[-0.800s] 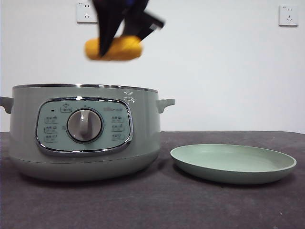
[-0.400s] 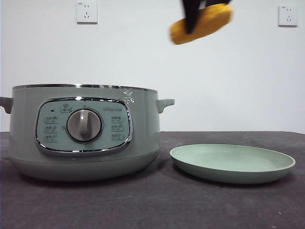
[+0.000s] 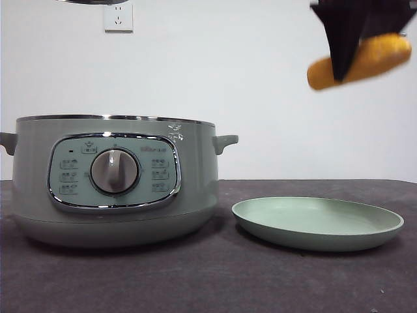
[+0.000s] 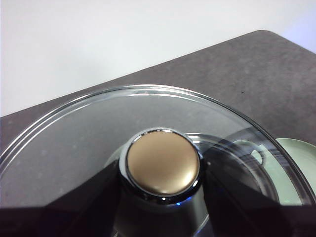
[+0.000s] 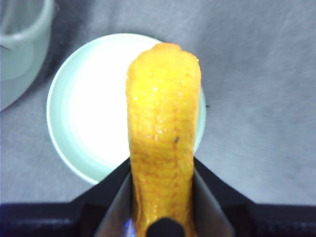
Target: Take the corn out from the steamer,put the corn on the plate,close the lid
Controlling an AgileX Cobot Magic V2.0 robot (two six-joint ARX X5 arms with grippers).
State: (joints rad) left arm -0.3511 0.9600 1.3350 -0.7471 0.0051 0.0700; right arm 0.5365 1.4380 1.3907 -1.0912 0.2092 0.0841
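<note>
The yellow-orange corn (image 3: 361,62) hangs high at the right of the front view, tilted, with my right gripper (image 3: 340,65) shut on it. The right wrist view has the corn (image 5: 163,123) between the jaws of that gripper (image 5: 163,165), straight above the pale green plate (image 5: 79,123). That plate (image 3: 318,225) lies on the table right of the sage-green steamer (image 3: 117,176), which stands uncovered. My left gripper (image 4: 163,202) is shut on the knob (image 4: 163,165) of the glass lid (image 4: 98,133), held up in the air. Only a sliver of the lid's rim (image 3: 91,2) shows in the front view.
The steamer's right side handle (image 3: 226,141) points toward the plate, with a small gap between pot and plate. Dark table (image 3: 215,280) lies in front of both. A white wall with sockets (image 3: 118,17) stands behind.
The right gripper has carried the corn to the right, from above the steamer to above the plate. The lid's rim has come into the front view at the top left.
</note>
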